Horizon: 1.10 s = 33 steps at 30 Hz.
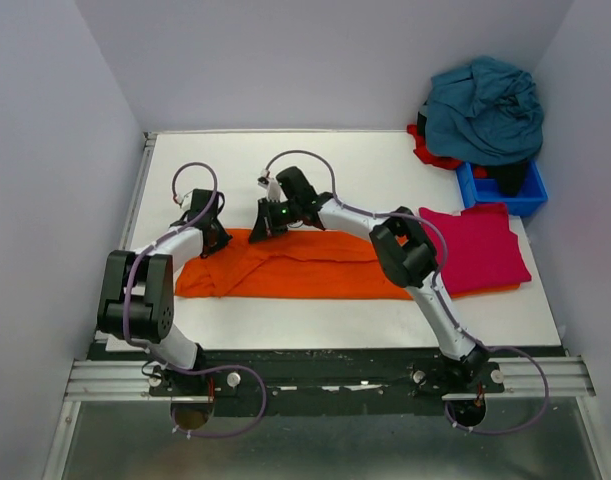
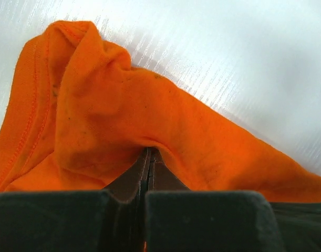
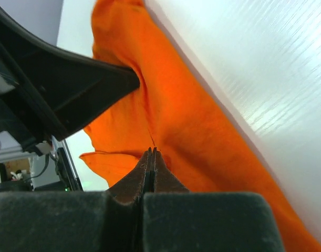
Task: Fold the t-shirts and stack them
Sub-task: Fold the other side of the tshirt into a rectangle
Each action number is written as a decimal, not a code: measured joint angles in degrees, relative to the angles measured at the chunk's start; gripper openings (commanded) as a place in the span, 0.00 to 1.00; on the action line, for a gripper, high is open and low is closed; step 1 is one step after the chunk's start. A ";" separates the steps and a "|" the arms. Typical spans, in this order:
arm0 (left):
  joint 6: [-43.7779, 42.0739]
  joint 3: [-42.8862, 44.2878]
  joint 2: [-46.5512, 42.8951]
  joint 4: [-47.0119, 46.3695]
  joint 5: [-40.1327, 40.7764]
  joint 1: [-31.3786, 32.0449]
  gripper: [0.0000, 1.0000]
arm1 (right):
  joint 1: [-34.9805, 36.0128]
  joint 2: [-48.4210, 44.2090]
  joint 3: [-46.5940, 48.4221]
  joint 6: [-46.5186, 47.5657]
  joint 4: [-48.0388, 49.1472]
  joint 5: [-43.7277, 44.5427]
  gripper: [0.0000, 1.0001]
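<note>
Your left tool [image 1: 215, 240] and right tool [image 1: 262, 231] are both clamped on the orange t-shirt [image 1: 295, 272], along the left half of its far edge; its long axis runs left-right, so fold toward its near edge

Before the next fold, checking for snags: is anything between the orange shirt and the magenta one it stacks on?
Nothing loose visible. The left gripper and right gripper are shut on the orange shirt; its right end meets the magenta shirt. Only the right arm crosses above.
</note>
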State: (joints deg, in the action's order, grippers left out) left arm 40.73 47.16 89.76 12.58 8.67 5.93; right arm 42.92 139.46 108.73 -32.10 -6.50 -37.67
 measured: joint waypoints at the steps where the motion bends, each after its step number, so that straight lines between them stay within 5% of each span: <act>1: 0.00 0.46 0.63 0.07 0.09 -0.09 0.00 | 0.37 0.50 0.00 -0.07 -0.37 -0.15 0.01; 9: -0.39 4.11 4.07 2.25 0.33 -0.26 0.00 | 2.49 -0.04 -8.59 -1.75 2.99 -4.37 0.01; 20: -0.68 4.92 4.55 3.13 0.31 -0.33 0.00 | 2.51 -15.45 -29.07 2.64 3.37 -6.54 0.01; 33: -0.83 3.82 -0.70 3.87 0.09 -0.59 0.00 | 2.51 -13.70 -17.35 4.66 -1.60 0.09 0.01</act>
State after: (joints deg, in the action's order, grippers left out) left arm 39.90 50.98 89.06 16.45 8.75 5.34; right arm 45.43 125.75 91.37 -27.44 -8.10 -37.58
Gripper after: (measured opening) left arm 0.005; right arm 0.009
